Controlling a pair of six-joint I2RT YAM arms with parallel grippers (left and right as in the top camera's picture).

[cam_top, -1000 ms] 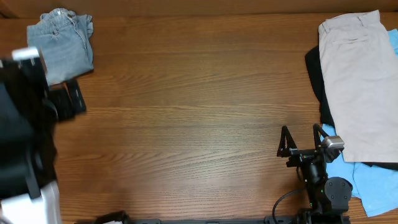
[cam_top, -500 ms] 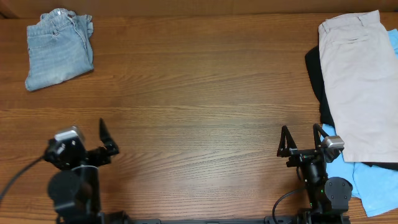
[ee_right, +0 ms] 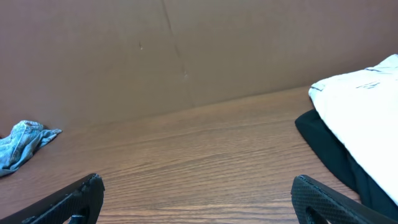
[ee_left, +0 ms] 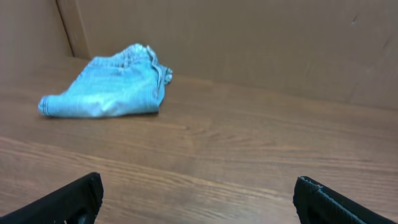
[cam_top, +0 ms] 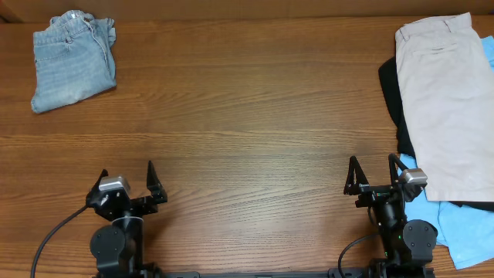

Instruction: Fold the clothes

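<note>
Nearest the bases, both arms sit low at the table's (cam_top: 247, 123) front edge. The left gripper (cam_top: 126, 179) has its jaws spread wide and holds nothing. In the left wrist view its two black fingertips (ee_left: 68, 198) show only at the bottom corners, with bare wood between them. The right gripper (cam_top: 373, 171) is also spread wide and empty, and in the right wrist view its fingertips (ee_right: 73, 198) likewise sit at the bottom corners over bare wood.

Just right of the right arm's base, a sky-blue garment (cam_top: 461, 230) lies at the near right corner, partly tucked under the pile above it. On that pile the beige shorts (cam_top: 446, 100) lie flat and lengthwise, waistband toward the far edge. They rest on a black garment (cam_top: 390, 91) whose edge pokes out along their left side. The right wrist view shows the same stack, the pale shorts (ee_right: 364, 90) lying over the dark cloth (ee_right: 333, 146).

Across the bare middle of the table, well apart from both grippers, the denim shorts (cam_top: 73, 58) lie in the far left corner, folded into a compact bundle with the waistband toward the far edge. The left wrist view shows them (ee_left: 109, 93) as a low, slightly rumpled packet close to the brown wall (ee_left: 261, 43). In the right wrist view they (ee_right: 22, 144) are a small blue heap at the far left.
</note>
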